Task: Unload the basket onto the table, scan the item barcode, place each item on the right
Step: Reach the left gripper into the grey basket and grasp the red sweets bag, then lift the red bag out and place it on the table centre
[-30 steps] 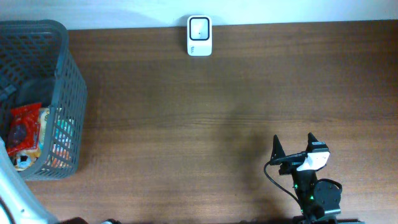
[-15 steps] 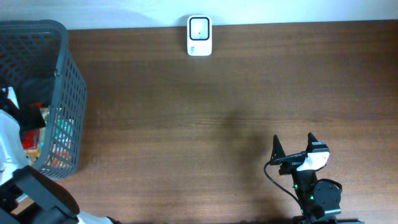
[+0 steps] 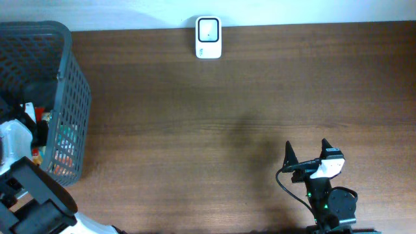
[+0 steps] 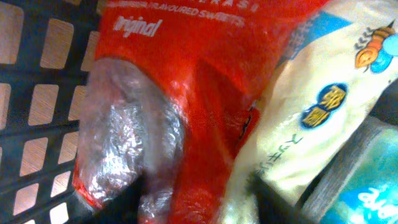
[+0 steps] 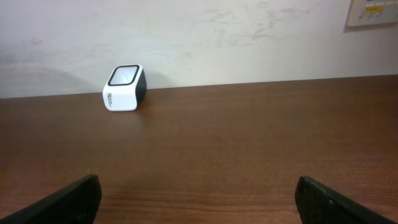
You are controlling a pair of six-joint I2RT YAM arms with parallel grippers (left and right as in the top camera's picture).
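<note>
- Red sweets packet [image 4: 186, 93] found inside grey mesh basket [image 3: 68, 84] at left edge of tabletop [image 3: 195, 130], pressed against pale yellow snack bag [image 4: 311, 112].
- Packet judged light, soft, crinkly. Glossy film likely slippery; contents likely shifted by squeezing.
- Hold best taken on flat sealed edge or pinched fold, with barcode side left uncovered.
- Left gripper [image 4: 199, 202] down in basket, jaws either side of packet's lower end. Whether packet is gripped cannot be told.
- Right gripper [image 3: 306, 146] idle, jaws spread wide, pointed toward white barcode scanner [image 3: 208, 37] at far edge.

Brown wooden table [image 3: 195, 130] — grey basket [image 3: 73, 110], white scanner [image 3: 208, 38]
</note>
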